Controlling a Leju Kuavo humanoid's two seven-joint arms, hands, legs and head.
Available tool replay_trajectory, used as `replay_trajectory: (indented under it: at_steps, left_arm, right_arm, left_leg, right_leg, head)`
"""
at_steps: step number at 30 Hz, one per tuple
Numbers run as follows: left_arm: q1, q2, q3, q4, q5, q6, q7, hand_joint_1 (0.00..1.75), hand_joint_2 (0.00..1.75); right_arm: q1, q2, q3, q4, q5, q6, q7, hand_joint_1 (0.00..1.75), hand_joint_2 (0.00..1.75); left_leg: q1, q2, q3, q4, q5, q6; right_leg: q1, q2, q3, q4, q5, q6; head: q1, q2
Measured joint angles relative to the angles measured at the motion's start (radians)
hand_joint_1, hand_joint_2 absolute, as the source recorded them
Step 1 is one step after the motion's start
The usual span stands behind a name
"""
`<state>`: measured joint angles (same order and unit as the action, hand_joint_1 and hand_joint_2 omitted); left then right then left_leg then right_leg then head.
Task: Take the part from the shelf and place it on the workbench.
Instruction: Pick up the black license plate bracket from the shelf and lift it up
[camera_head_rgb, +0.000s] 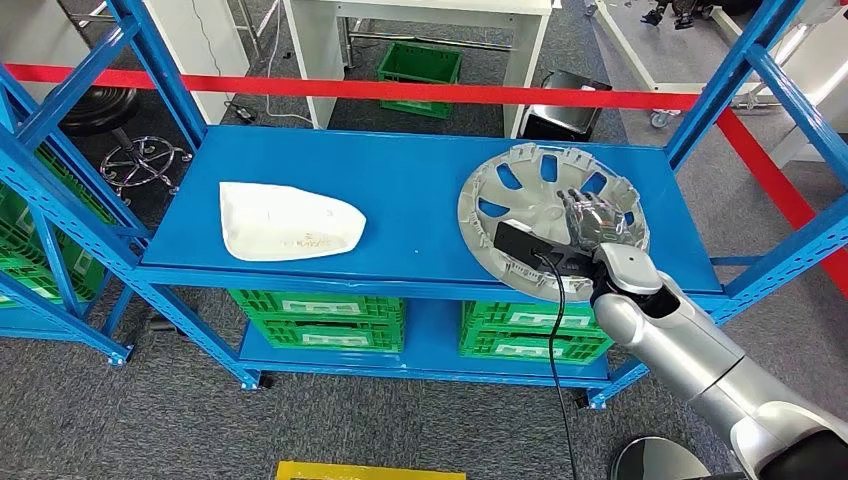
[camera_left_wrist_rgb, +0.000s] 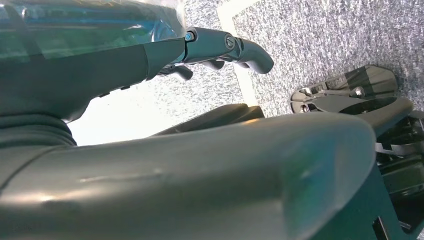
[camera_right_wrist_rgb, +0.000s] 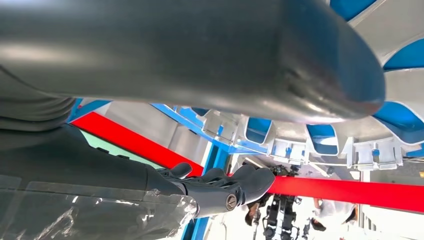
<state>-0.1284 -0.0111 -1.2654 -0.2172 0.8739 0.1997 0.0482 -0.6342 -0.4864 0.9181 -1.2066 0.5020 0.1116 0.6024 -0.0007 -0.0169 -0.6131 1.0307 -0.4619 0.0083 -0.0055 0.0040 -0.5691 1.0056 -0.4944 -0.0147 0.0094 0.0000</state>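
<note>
Silver plastic wheel cover (camera_head_rgb: 545, 215) lies flat on blue metal shelf (camera_head_rgb: 400, 200); right hand (camera_head_rgb: 597, 220) over its near rim, fingers apart, holding nothing. Close thumb under rim, fingers through a spoke gap before lifting; left hand (camera_left_wrist_rgb: 220, 47) hangs loosely curled, empty

The robot's right arm (camera_head_rgb: 700, 360) is a smooth silver tube ending in a pale grey rounded wrist cover, with a black box-shaped module (camera_head_rgb: 530, 243) at its ten o'clock and a black cable (camera_head_rgb: 560, 340) trailing from it toward six o'clock. The right hand (camera_head_rgb: 592, 215) has dark, metallic-looking fingers (camera_right_wrist_rgb: 220, 182) with a round silver screw at one knuckle and clear plastic film over its back. The left hand (camera_left_wrist_rgb: 220, 45) shows dark grey fingers, a blue-tinted screw and a ribbed grey cuff.
</note>
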Motion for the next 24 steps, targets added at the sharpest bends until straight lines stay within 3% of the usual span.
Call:
replay_trajectory:
  at_steps: [6,12,20,24]
  left_arm:
    - [0.0,0.0,0.0,0.0,-0.011,0.0,0.005,0.0,0.0]
    - [0.0,0.0,0.0,0.0,-0.014,0.0,0.008,0.0,0.0]
    - [-0.003,0.0,-0.002,0.0,-0.023,0.0,0.015,0.0,0.0]
    - [-0.007,0.0,-0.003,0.0,-0.033,0.0,0.019,0.0,0.0]
  right_arm:
    - [0.004,0.001,0.0,0.006,-0.002,-0.002,-0.002,0.0,0.0]
    - [0.015,0.001,0.001,0.018,-0.008,0.007,-0.002,0.0,0.0]
    - [0.038,0.001,0.004,0.044,-0.146,0.178,0.02,0.0,0.0]
    - [0.064,0.001,0.008,0.065,-0.179,0.204,0.025,0.0,0.0]
  left_leg:
    - [0.0,0.0,0.0,0.0,0.0,0.004]
    - [0.0,0.0,0.001,0.0,0.001,0.005]
    - [0.001,0.0,0.002,-0.002,0.001,0.005]
    - [0.001,0.001,0.002,-0.002,0.001,0.005]
  right_leg:
    - [0.0,0.0,0.001,-0.004,0.002,0.01]
    - [0.0,0.0,0.001,-0.004,0.002,0.01]
    - [0.001,0.0,0.001,-0.004,0.002,0.01]
    - [0.001,0.0,0.001,-0.004,0.002,0.01]
  head:
    - [0.001,0.0]
    - [0.001,0.0]
    - [0.001,0.0]
    - [0.001,0.0]
